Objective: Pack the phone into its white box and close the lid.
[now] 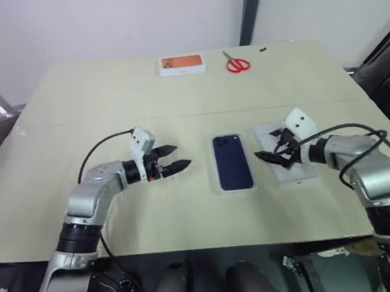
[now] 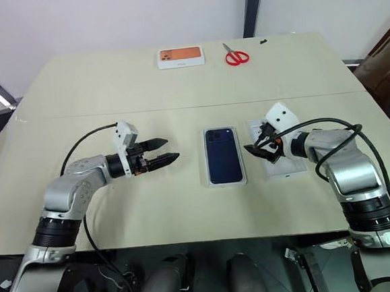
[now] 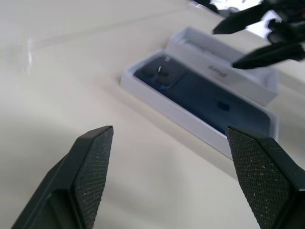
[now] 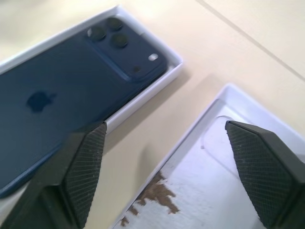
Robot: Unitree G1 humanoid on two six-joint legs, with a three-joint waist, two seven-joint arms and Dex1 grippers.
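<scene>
The dark navy phone (image 1: 233, 162) lies back up inside the white box (image 1: 236, 189) at the middle of the table, camera cluster at its far end. Just right of it the white lid (image 1: 298, 173) lies with its open side up, a brown smudge inside (image 4: 157, 195). My left gripper (image 1: 182, 155) hovers open to the left of the box, pointing at it, with nothing between its fingers. On the other side my right gripper (image 1: 264, 145) is open too, above the lid's near-left edge and holding nothing. The left wrist view looks over phone (image 3: 200, 90) and lid (image 3: 224, 62).
An orange-topped white box (image 1: 182, 64) and red scissors (image 1: 238, 64) lie at the table's far edge. A seam crosses the tabletop (image 1: 78, 121) behind the grippers. A dark pole stands beyond the far edge.
</scene>
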